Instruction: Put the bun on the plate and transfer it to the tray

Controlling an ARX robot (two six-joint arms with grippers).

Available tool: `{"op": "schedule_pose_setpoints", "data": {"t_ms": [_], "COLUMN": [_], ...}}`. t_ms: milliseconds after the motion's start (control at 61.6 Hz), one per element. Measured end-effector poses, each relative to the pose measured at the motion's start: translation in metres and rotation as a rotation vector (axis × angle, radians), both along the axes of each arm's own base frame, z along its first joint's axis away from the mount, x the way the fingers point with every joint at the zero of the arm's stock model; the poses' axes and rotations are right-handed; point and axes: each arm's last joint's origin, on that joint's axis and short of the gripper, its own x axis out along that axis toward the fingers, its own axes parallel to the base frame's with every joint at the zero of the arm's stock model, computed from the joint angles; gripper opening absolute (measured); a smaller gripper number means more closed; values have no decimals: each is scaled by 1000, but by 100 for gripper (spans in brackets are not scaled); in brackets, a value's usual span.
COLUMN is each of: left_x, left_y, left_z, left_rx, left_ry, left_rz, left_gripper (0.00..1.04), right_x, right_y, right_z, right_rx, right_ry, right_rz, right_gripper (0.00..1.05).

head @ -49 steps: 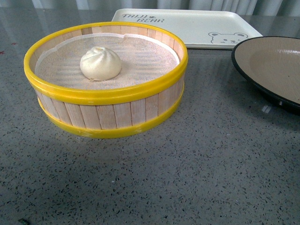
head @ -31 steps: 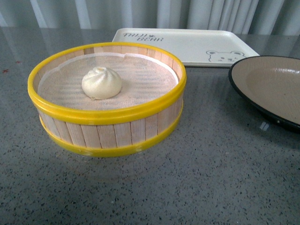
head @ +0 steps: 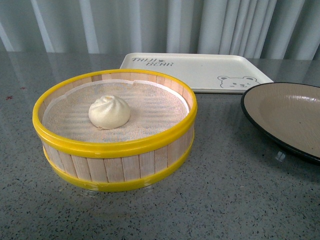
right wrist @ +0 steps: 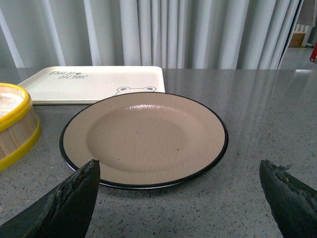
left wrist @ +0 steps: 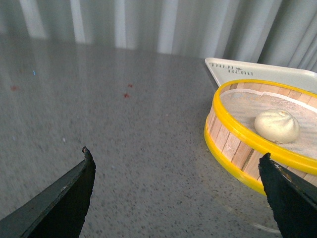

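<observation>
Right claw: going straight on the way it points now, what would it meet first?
Most likely the plate, which lies directly ahead of the open right claw; the tray lies beyond it. Depth is unclear.

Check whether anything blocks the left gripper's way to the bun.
Only the wall of the steamer basket: the bun sits inside it, and the open left gripper is outside, beside that wall. The basket is open on top, so the way in from above looks free.
</observation>
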Motion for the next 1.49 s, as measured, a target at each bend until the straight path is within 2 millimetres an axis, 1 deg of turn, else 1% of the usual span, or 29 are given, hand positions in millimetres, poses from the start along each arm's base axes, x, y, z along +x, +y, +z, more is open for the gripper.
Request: {"op": "schedule_pose_setpoints", "data": {"t_ms": [32,81,178,227,260,292,325,341,389,519,617,698,763,892,1038,1152,1493], "left_x": [5,15,32,39,45,50,60,62,79,118,145,175,191,212,226,229,232], "left_y": [-3,-9,-23,-33,-40,-44,-53,-55,-62,-75,-81,-86,-90,-96,-98,-99,-101], "left_z": [7,29,72,87,96,100,106,108,111,111,113,114,108,91,75,67,62], "left_rx": [-44,-99,-90,-62,-29,8,59,78,142,241,255,242,242,241,256,252,263], "left_ry": [-4,-39,-106,-102,-98,-91,-54,-46,19,211,288,385,456,546,625,671,690], "left_rz": [-30,-111,-239,-313,-347,-361,-381,-388,-407,-461,-456,-467,-467,-470,-447,-464,-470], "left_gripper": [98,98,98,98,98,98,98,98,98,98,98,98,98,98,98,98,98], "right_x": [0,0,0,0,0,0,0,0,0,0,0,0,0,0,0,0,0], "right_y": [0,0,0,0,0,0,0,0,0,0,0,0,0,0,0,0,0], "right_z": [0,0,0,0,0,0,0,0,0,0,0,0,0,0,0,0,0], "right_rx": [0,0,0,0,0,0,0,0,0,0,0,0,0,0,0,0,0], "right_ry": [0,0,0,0,0,0,0,0,0,0,0,0,0,0,0,0,0], "right_rz": [0,2,0,0,0,0,0,0,0,-1,0,0,0,0,0,0,0], "right_gripper": [96,96,96,96,96,96,96,96,96,96,96,96,96,96,96,96,96]}}
